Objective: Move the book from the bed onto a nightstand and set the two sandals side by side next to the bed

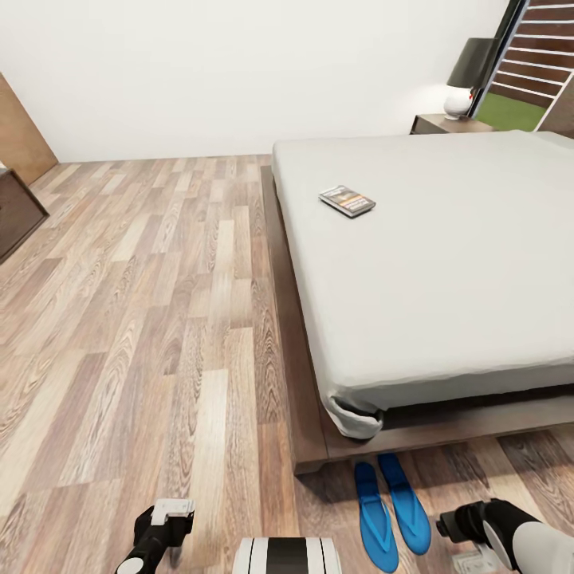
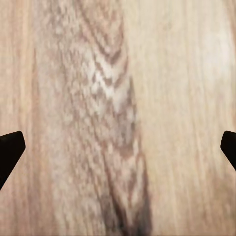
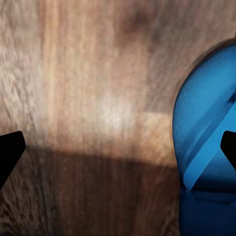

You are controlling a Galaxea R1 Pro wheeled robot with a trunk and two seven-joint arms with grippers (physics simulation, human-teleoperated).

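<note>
Both grippers, left [image 2: 118,147] and right [image 3: 118,147], hang spread wide over the floor [image 1: 159,319], holding nothing. One sandal [image 3: 206,147] lies beside the right jaws' one fingertip; the book [image 1: 347,200] rests far ahead on the bed [image 1: 446,263].

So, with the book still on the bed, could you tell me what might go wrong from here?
1. The book lies a little way in from the left edge of the bed, so reaching it may mean leaning slightly over the mattress.
2. The two blue sandals sit side by side on the floor at the bed's corner, right by the right gripper; moving off could nudge them apart.
3. The nightstand in view is at the far end, beside the lamp, a long carry.
</note>
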